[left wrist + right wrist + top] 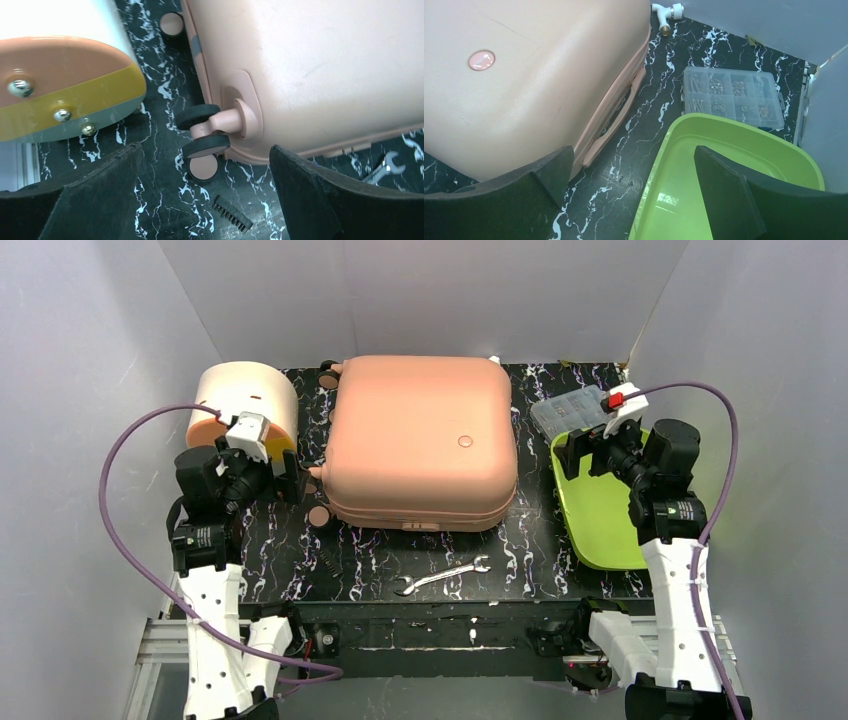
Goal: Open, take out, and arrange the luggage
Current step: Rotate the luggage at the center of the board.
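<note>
The luggage (420,440), a salmon-pink hard-shell suitcase, lies flat and closed in the middle of the black marbled table. My left gripper (290,478) hovers open at its left side, just off a caster wheel (205,145), with nothing between the fingers. The left wrist view shows the shell (310,65) and the left gripper (205,150) wide apart above the table. My right gripper (583,452) stands open to the right of the luggage, over the tray's left rim. In the right wrist view the right gripper (633,150) straddles the gap between the suitcase's side handle (611,120) and the tray.
A round cream-and-orange drum box (245,405) sits at the back left. A lime-green tray (600,510) lies at the right, with a clear parts organizer (570,415) behind it. A wrench (442,576) lies near the front edge, a small black comb-like part (232,214) near the wheel. White walls enclose the table.
</note>
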Controlling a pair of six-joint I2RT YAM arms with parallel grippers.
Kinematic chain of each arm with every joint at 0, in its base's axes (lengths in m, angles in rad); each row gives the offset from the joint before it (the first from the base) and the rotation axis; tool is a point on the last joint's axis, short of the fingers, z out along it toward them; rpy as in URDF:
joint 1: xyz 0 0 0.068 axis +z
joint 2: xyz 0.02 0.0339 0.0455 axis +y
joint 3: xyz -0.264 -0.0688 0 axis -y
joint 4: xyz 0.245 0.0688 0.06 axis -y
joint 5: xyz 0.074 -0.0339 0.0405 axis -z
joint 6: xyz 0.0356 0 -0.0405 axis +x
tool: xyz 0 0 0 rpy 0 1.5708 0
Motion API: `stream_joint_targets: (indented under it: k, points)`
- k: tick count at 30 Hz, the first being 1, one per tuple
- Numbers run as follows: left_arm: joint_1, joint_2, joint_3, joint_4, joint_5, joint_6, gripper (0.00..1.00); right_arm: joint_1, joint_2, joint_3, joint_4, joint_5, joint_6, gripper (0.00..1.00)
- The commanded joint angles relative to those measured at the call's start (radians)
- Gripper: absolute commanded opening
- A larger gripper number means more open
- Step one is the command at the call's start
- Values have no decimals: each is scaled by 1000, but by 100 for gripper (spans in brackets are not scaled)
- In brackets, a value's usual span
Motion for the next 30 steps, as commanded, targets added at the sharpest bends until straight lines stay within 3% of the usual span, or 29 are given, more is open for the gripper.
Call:
stream_joint_targets:
  k: [1,9,21,27,30]
  points:
    - [8,13,-37,-28,160,169,99,-4,-20,-38,68,6,-48,100]
    - [8,0,-144,20,264,181,99,-3,-19,-84,73,-96,-88,100]
    - [7,45,-154,55,338,229,99,-3,-8,-118,75,-163,-115,100]
    - [7,114,-56,74,343,401,99,-5,-3,-134,81,-162,-127,100]
    - [8,149,-37,38,433,556,99,-5,-10,-138,84,-155,-130,100]
